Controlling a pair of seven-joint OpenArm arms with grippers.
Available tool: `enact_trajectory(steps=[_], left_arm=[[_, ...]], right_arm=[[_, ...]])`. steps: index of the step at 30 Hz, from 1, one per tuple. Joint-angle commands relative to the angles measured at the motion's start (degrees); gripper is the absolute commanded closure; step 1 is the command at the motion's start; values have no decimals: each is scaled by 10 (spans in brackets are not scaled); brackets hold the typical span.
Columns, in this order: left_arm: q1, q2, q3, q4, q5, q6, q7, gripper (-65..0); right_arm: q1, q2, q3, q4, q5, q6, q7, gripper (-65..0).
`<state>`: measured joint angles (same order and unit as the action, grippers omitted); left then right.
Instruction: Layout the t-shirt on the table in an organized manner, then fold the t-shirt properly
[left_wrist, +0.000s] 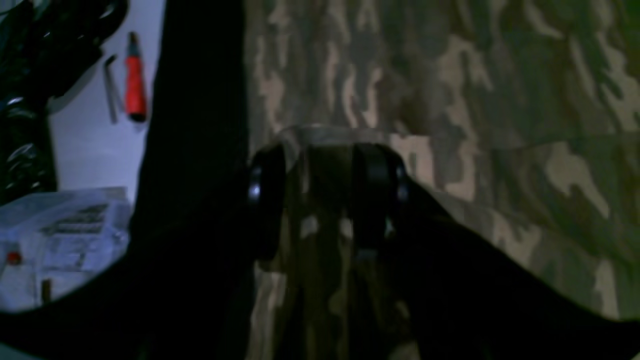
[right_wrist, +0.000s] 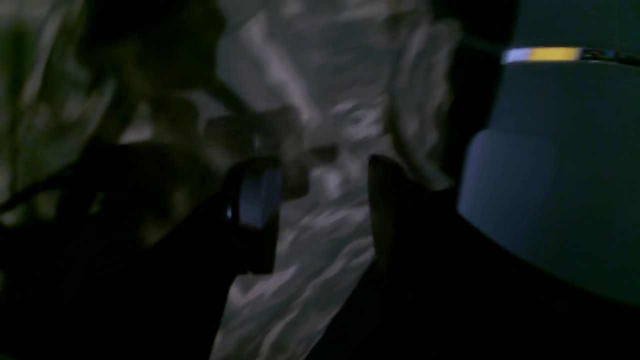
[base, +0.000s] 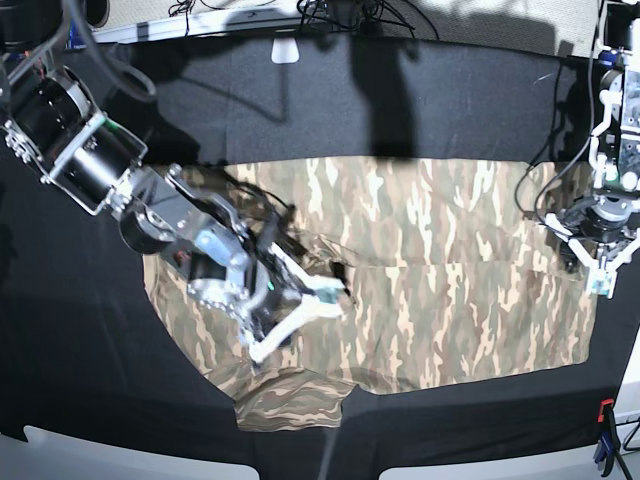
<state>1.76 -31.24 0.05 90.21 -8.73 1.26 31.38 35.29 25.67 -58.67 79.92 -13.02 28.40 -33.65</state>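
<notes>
Nearest us in the base view, one sleeve of the camouflage t-shirt (base: 410, 325) sticks out toward the front edge of the black-cloth worktop (base: 80, 370), with the body lying sideways behind it. Just behind that sleeve, our right gripper (base: 300, 318) reaches low over the cloth; its jaws stand apart, though we can't tell whether any fabric is between them, probably placed there to work on the rumpled collar-side part. Over at the hem end, our left gripper (left_wrist: 320, 175) has its jaws parted (whether they touch the edge of the fabric, we can't tell), probably there to pinch the hem. Farther back, the shirt's far half spreads fairly flat, a long crease dividing it from the near half. We judge this to be laying out or an early lengthwise fold, needing both ends controlled so that the middle doesn't bunch.
</notes>
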Motion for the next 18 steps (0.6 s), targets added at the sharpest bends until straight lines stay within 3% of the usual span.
enact_trajectory(steps=[1, 4, 6, 9, 11, 15, 17, 18], left_arm=[[-7, -10, -4, 9, 5, 4, -14, -207], [-6, -10, -4, 9, 5, 4, -14, -207], [-6, -10, -4, 9, 5, 4, -13, -207], [-6, -10, -4, 9, 5, 4, -14, -207], [-6, -10, -4, 9, 5, 4, -13, -207], [-6, -10, -4, 9, 5, 4, -14, -207], [-6, -10, -4, 9, 5, 4, -14, -207], [-6, -10, -4, 9, 5, 4, -14, -207]], right_arm=[[17, -3, 7, 7, 14, -14, 4, -269], [17, -17, 7, 7, 92, -42, 5, -269], [17, -33, 8, 7, 134, -80, 6, -269], [16, -66, 24, 7, 130, -168, 3, -269], [14, -88, 60, 7, 130, -204, 1, -269], [-6, -135, 188, 7, 194, -212, 7, -269], [-20, -156, 262, 7, 231, -186, 16, -269], [-28, -164, 297, 7, 249, -156, 21, -269]])
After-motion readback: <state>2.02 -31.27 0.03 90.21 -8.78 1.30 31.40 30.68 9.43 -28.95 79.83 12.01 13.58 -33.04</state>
